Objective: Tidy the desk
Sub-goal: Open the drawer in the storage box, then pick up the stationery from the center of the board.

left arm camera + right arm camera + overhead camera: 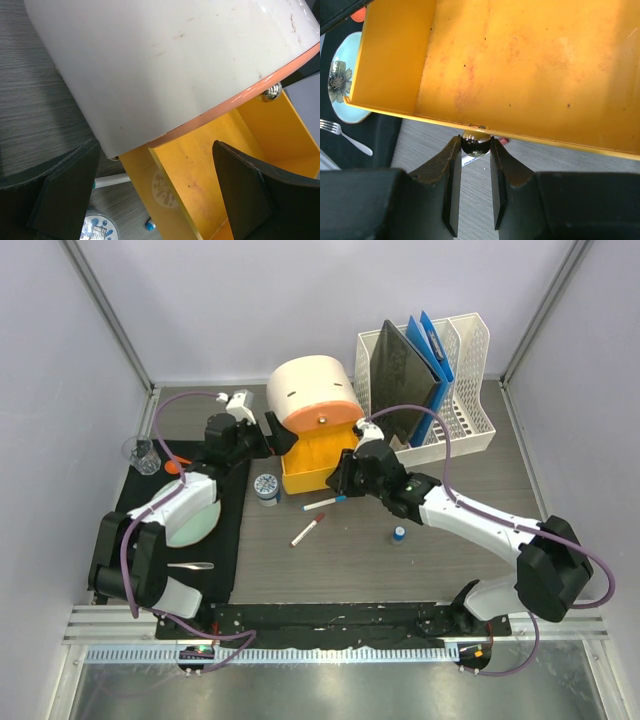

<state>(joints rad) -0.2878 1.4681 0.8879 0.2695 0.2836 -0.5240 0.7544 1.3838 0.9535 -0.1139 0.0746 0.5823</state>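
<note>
The desk (360, 575) fills the floor of the top view. Its longer sides run left to right across the front of both arm bases, and its far edge meets the back wall.

At the left edge a black mat (225, 550) takes up the near corner. On it are a glass beaker (142, 455), a pale plate (195, 515) and a fork (190, 566), so little bare laminate shows on that side.

The left gripper (278, 436) has its fingers spread wide against the left flank of a cream, round-topped housing (310, 385); whether they touch it cannot be told.

Below the housing a yellow drawer (312, 462) stands pulled out toward the arms. Just left of its front lies a small round tin (266, 486), and two markers (307, 530) lie slantwise nearer the bases.

The right gripper (475, 150) pinches the drawer's metal knob (476, 141) between nearly closed fingers (the wrist view shows this plainly).

Further right stands a blue-capped bottle (399, 534), with open wood grain around and in front of it. A white file rack (465, 390) holding folders (430, 345) fills the far right corner, close to the right edge.
</note>
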